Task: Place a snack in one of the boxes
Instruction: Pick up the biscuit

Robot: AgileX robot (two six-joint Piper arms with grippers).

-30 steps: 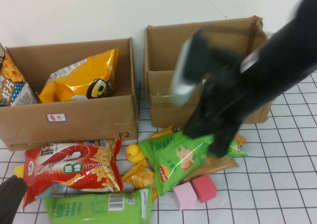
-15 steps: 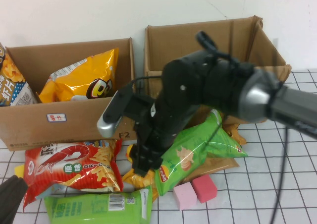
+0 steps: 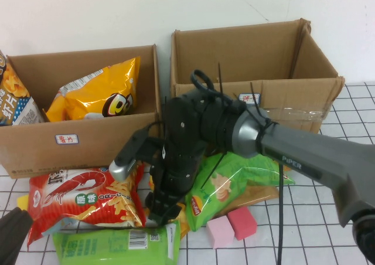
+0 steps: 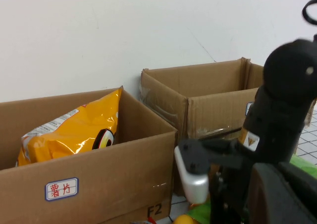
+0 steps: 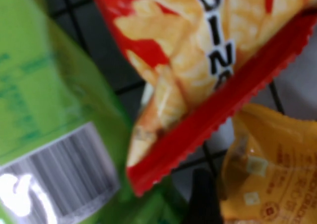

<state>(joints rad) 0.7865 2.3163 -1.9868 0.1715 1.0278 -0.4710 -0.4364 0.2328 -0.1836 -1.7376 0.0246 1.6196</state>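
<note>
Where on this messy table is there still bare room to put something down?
Bare grid table lies right of the pink blocks, in front of the right box, which looks empty. It is crowded in front of the left box: the red shrimp bag, green bags and right gripper. The left gripper sits at the near-left corner.

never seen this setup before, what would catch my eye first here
The big black right arm dominates the middle, its right gripper low over the snack pile in front of the boxes, by the red shrimp-chip bag and a small orange bag. Behind it stand two brown cardboard boxes: the left box holds a yellow chip bag, the right box shows nothing inside. The left gripper sits parked at the near left corner.
</note>
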